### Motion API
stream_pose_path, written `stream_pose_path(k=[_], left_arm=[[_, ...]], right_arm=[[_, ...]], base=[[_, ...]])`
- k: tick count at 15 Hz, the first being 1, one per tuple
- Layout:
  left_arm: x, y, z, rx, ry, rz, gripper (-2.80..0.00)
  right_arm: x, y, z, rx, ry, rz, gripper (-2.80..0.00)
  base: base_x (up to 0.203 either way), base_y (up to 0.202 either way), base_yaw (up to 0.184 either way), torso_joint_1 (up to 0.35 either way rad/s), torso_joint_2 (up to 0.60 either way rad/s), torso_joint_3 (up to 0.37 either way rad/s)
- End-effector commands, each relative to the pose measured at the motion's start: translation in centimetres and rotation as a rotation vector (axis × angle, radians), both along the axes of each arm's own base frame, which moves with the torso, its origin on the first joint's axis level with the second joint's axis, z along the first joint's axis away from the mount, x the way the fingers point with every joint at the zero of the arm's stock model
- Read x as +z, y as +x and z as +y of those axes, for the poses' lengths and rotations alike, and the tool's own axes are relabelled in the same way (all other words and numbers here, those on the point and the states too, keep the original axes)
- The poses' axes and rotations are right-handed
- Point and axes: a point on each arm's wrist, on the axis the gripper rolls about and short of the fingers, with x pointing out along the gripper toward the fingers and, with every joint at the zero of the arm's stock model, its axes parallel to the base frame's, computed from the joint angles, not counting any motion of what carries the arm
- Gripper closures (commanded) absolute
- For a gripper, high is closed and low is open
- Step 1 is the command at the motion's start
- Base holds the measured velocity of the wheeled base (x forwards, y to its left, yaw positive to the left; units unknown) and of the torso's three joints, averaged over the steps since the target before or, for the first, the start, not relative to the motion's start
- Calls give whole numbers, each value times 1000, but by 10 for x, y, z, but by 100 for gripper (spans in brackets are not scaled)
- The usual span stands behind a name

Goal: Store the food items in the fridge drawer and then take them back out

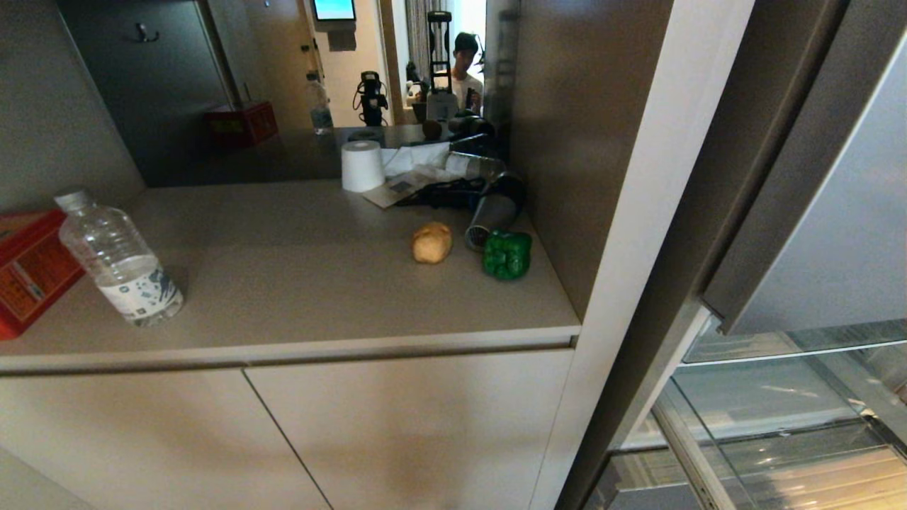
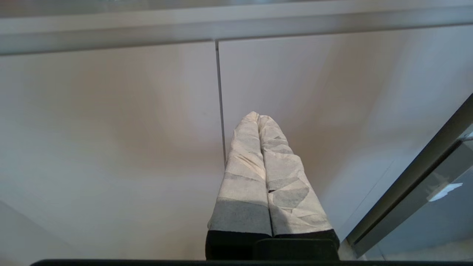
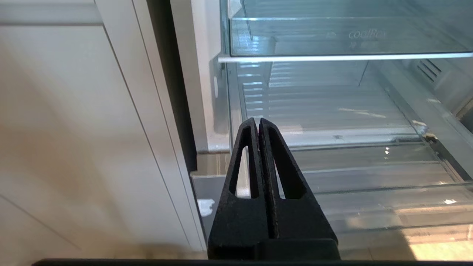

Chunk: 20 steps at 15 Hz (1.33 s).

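Nothing is stored yet: the bell pepper point(image 1: 507, 254) and potato point(image 1: 432, 242) sit on the worktop point(image 1: 319, 283), left of the fridge drawer point(image 3: 332, 111), which stands empty; both the left pincer point(image 2: 258, 118) and right pincer point(image 3: 258, 123) are pressed together, holding nothing

Bench point(image 1: 297, 283): left of the fridge, above the cabinet doors point(image 1: 397, 425).
Potato point(image 1: 431, 242): on the bench, toward its right end, just left of the pepper point(image 1: 507, 253), apart from it.
Hair dryer point(image 1: 496, 205): on the bench, just behind the pepper.
Paper roll point(image 1: 362, 166): upright at the back of the bench, behind the potato.
Bottle point(image 1: 119, 258): on the bench's left part, just right of the box point(image 1: 28, 269).
Fridge drawer point(image 1: 793, 425): low on the right, pulled out, below and right of the bench.
Left gripper point(image 2: 258, 117): before the cabinet doors.
Right gripper point(image 3: 258, 122): before the fridge drawer.
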Motion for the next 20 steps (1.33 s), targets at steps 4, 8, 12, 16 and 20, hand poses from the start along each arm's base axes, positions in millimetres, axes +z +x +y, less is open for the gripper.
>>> stream_pose_path(k=[4, 8, 12, 16, 20], left_arm=[[0, 0, 0, 0, 0, 1, 0], [0, 0, 0, 0, 0, 1, 0], [0, 0, 0, 0, 0, 1, 0], [0, 0, 0, 0, -3, 3, 0], [0, 0, 0, 0, -3, 3, 0]], right_arm=[[0, 0, 0, 0, -1, -1, 0], [0, 0, 0, 0, -1, 1, 0], [0, 0, 0, 0, -3, -1, 0], [0, 0, 0, 0, -3, 1, 0], [0, 0, 0, -8, -12, 2, 0]], base=[[0, 0, -65, 1, 3, 1], [0, 5, -177, 3, 2, 1], [0, 7, -162, 2, 1, 3], [0, 1, -24, 1, 1, 0], [0, 0, 0, 0, 0, 0]])
